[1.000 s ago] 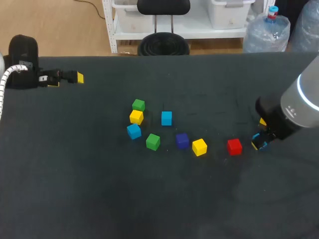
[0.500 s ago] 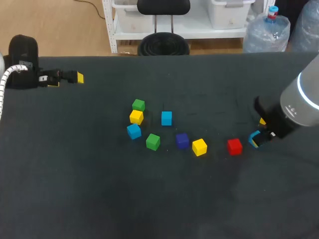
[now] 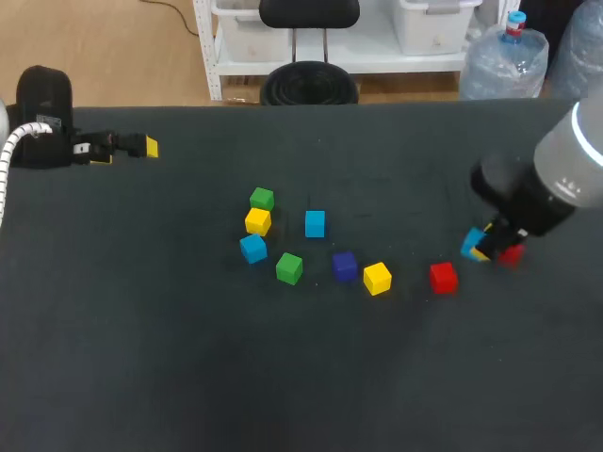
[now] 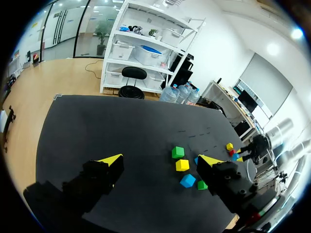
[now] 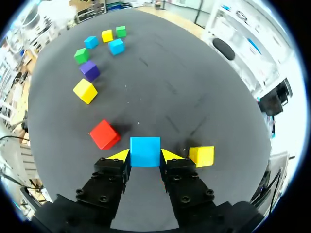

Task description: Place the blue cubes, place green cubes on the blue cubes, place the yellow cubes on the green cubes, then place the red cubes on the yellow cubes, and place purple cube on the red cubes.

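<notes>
My right gripper point(image 3: 479, 247) point(image 5: 145, 154) is shut on a blue cube point(image 3: 471, 243) point(image 5: 145, 151), held a little above the dark table at the right. Beside it lie a red cube point(image 3: 443, 277) point(image 5: 104, 134), a yellow cube point(image 5: 201, 155) and a second red cube point(image 3: 510, 254) partly under the arm. Mid-table lie two blue cubes point(image 3: 315, 223) point(image 3: 252, 249), two green cubes point(image 3: 262, 199) point(image 3: 289, 267), two yellow cubes point(image 3: 257, 221) point(image 3: 377, 278) and a purple cube point(image 3: 345, 266). My left gripper point(image 3: 141, 146) point(image 4: 160, 162) is open and empty at the far left.
The table point(image 3: 188, 358) is covered in dark cloth. Bare cloth lies along the front and between the middle cluster and the left arm. No cube sits on another.
The right gripper has closed on the blue cube, lifted it and carried it slightly towards the back left. A red cube now shows beside the gripper. The left arm is unmoved.
</notes>
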Action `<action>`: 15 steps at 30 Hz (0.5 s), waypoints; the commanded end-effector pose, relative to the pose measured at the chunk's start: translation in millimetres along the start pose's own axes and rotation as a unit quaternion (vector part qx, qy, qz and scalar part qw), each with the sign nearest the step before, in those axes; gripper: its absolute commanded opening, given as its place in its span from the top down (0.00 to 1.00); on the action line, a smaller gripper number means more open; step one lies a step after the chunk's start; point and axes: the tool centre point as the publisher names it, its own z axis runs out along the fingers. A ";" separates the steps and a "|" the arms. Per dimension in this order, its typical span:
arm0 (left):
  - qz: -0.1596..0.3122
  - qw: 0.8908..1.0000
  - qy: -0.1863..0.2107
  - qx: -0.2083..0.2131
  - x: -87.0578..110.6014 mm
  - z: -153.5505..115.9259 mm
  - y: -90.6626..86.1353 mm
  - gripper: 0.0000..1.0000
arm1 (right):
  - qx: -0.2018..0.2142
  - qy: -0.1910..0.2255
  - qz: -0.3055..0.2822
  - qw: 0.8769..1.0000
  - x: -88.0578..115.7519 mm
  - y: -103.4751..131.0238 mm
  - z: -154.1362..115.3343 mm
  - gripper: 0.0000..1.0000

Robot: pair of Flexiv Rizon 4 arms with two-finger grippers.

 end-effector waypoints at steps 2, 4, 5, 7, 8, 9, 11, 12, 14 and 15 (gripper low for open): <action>-0.001 1.000 0.004 -0.005 -1.5 -0.2 -2.1 0.00 | -0.055 0.018 -0.023 0.998 -15.4 -12.4 -0.3 1.00; -0.001 1.000 0.004 -0.005 -1.5 -0.2 -2.1 0.00 | -0.059 0.020 -0.038 0.997 -20.4 -14.6 0.0 1.00; -0.001 1.000 0.004 -0.005 -1.5 -0.2 -2.1 0.00 | -0.063 0.021 -0.045 0.997 -22.8 -15.5 0.4 1.00; -0.001 1.000 0.004 -0.005 -1.5 -0.2 -2.1 0.00 | -0.070 0.023 -0.062 0.995 -28.2 -16.9 2.5 1.00; -0.001 1.000 0.004 -0.005 -1.5 -0.2 -2.1 0.00 | -0.075 0.023 -0.077 0.994 -32.2 -16.9 4.0 1.00; -0.001 1.000 0.004 -0.005 -1.5 -0.2 -2.1 0.00 | -0.075 0.024 -0.087 0.993 -35.4 -16.8 5.1 1.00; -0.001 1.000 0.004 -0.005 -1.5 -0.2 -2.1 0.00 | -0.082 0.018 -0.102 0.991 -41.8 -16.3 6.0 1.00; -0.001 1.000 0.004 -0.005 -1.5 -0.2 -2.1 0.00 | -0.088 0.016 -0.108 0.990 -46.4 -16.5 7.3 1.00; -0.001 1.000 0.004 -0.005 -1.5 -0.2 -2.1 0.00 | -0.090 0.014 -0.120 0.989 -51.9 -16.8 9.7 1.00; -0.001 1.000 0.004 -0.005 -1.5 -0.2 -2.1 0.00 | -0.094 0.016 -0.126 0.987 -55.4 -17.2 12.0 1.00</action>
